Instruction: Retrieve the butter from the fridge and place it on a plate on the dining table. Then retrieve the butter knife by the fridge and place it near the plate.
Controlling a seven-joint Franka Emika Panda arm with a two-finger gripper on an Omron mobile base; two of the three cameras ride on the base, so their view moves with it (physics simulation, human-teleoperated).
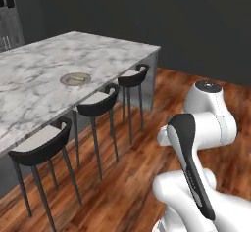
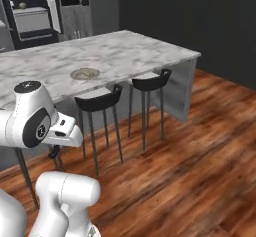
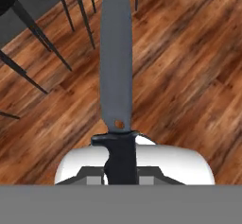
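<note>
In the hand view my gripper (image 3: 120, 176) is shut on the butter knife (image 3: 116, 76). Its near-black handle sits between the jaws and its long grey blade points away over the wooden floor. In the right base view the hand hangs low at the left, with the gripper (image 2: 55, 151) below the level of the table top. The grey-beige plate (image 1: 67, 81) lies on the marble dining table (image 1: 44, 64), and a small pale piece, the butter (image 1: 77, 79), rests in it. That plate (image 2: 77, 75) and table (image 2: 125, 51) also appear from the right side. The dark fridge (image 2: 30, 31) stands behind the table with a door open.
Three black stools (image 1: 98, 106) stand along the near side of the table, two of them (image 2: 150, 83) in the right base view. Wooden floor (image 2: 190, 156) spreads to the right of the stools. A dark wall (image 1: 196, 25) closes the far side.
</note>
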